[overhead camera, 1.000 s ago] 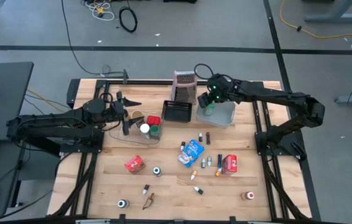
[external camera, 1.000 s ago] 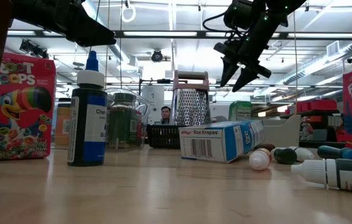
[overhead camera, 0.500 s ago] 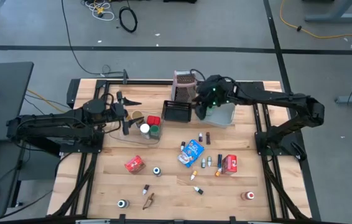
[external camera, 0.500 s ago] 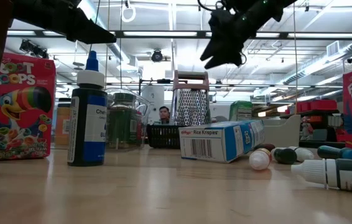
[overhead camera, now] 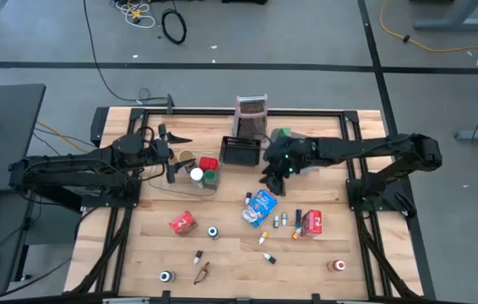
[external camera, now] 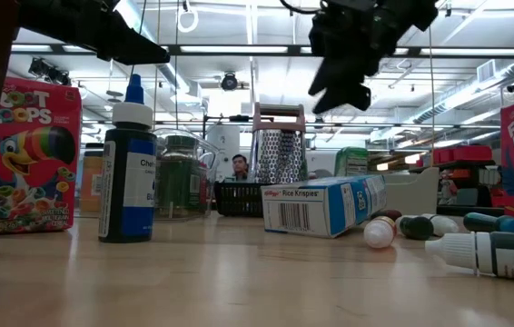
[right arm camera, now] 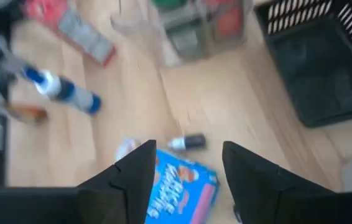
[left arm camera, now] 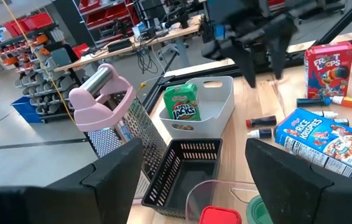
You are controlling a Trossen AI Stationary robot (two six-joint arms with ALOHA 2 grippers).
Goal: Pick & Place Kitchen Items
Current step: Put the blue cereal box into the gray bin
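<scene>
1. High view: blue Rice Krispies box [overhead camera: 260, 207] is lying mid-table among scattered bottles; green cereal box [left arm camera: 183, 104] is sitting in grey tray [left arm camera: 224, 112].
2. Right gripper [overhead camera: 271, 180] is hovering above, parted, empty.
3. Left gripper [overhead camera: 174, 158] is waiting open over clear tub [overhead camera: 190, 184]; most items remaining.

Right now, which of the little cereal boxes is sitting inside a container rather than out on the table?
The green Apple Jacks box: it stands in the white tray, while the blue Rice Krispies box and both red Froot Loops boxes rest on the wood.
</scene>
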